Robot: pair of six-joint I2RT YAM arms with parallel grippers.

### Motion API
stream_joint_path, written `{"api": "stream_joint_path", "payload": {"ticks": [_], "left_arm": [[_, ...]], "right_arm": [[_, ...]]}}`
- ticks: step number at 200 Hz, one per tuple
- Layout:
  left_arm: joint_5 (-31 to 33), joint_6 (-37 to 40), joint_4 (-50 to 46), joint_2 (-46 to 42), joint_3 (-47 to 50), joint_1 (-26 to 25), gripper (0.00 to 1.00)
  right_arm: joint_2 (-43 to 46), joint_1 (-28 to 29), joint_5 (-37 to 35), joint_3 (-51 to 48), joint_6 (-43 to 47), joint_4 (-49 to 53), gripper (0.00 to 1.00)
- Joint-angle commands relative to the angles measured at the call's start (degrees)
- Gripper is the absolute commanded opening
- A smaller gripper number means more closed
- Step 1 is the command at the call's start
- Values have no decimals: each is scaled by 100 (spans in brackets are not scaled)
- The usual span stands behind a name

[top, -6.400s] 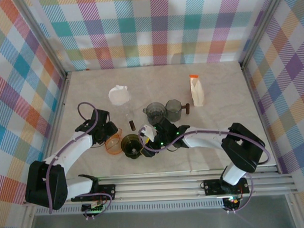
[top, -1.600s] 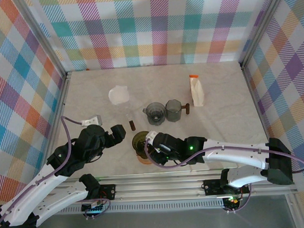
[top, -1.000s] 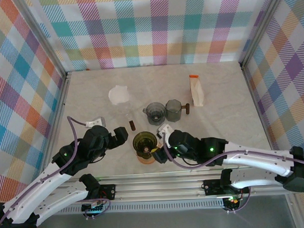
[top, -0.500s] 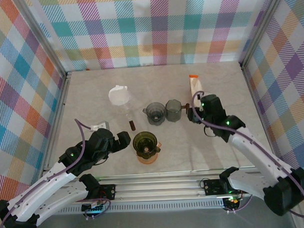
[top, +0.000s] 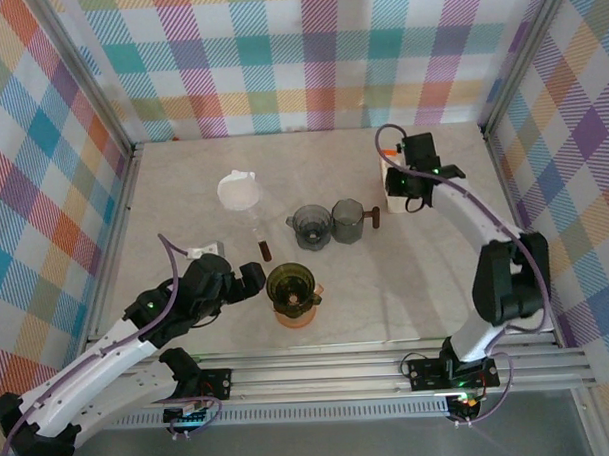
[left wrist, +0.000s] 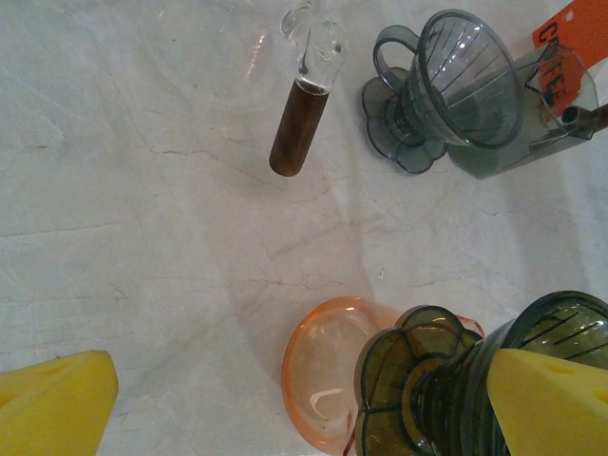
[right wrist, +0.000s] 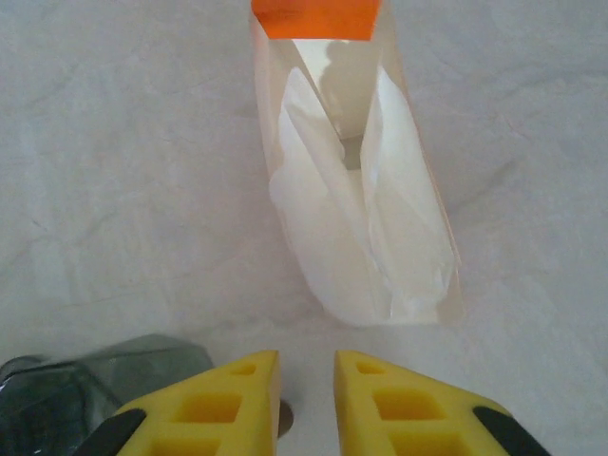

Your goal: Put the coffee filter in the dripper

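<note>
Coffee filter (top: 238, 190): white paper cone standing in a clear glass vessel, at the far left of the cluster, well apart from both grippers and not in any dripper.
Dark green dripper (top: 292, 286) (left wrist: 446, 380): ribbed cone near the front edge, sitting against an orange dripper (top: 300, 319) (left wrist: 323, 380) whose rim shows beneath and beside it.
Grey dripper (top: 310, 225) (left wrist: 456, 85): upright behind the green one, with a grey cup (top: 347, 218) just to its right.
Clear glass vessel's handle: between the filter and the drippers, brown wooden grip at its near end.
Filter packet (top: 393, 188) (right wrist: 356, 190): orange-topped open cream-white paper bag at far right, white filters visible inside.
Left gripper (top: 248, 277) (left wrist: 304, 408): jaws spread wide and empty, just left of the green dripper; one yellow finger overlaps its rim in the wrist view.
Right gripper (top: 408, 196) (right wrist: 306, 380): jaws drawn nearly together, nothing between them, just short of the packet's near end.
</note>
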State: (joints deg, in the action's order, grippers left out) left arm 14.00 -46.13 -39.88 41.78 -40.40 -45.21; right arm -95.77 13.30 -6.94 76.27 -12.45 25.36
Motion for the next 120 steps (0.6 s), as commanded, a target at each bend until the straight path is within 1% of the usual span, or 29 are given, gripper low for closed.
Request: {"api": "stream_joint_path", "payload": {"ticks": [1, 19, 72, 120], "left_arm": [[-9, 214, 164, 116, -252, 15, 100], [56, 301, 122, 261, -324, 21, 100], [42, 440, 155, 497, -439, 29, 100], [75, 487, 147, 533, -469, 43, 100]], "right_arm": [[-413, 6, -60, 571, 451, 78, 19], [-771, 6, -200, 916, 595, 185, 16], [-1453, 6, -500, 1575, 971, 396, 17], [-1741, 6, -567, 1808, 1120, 468, 21]]}}
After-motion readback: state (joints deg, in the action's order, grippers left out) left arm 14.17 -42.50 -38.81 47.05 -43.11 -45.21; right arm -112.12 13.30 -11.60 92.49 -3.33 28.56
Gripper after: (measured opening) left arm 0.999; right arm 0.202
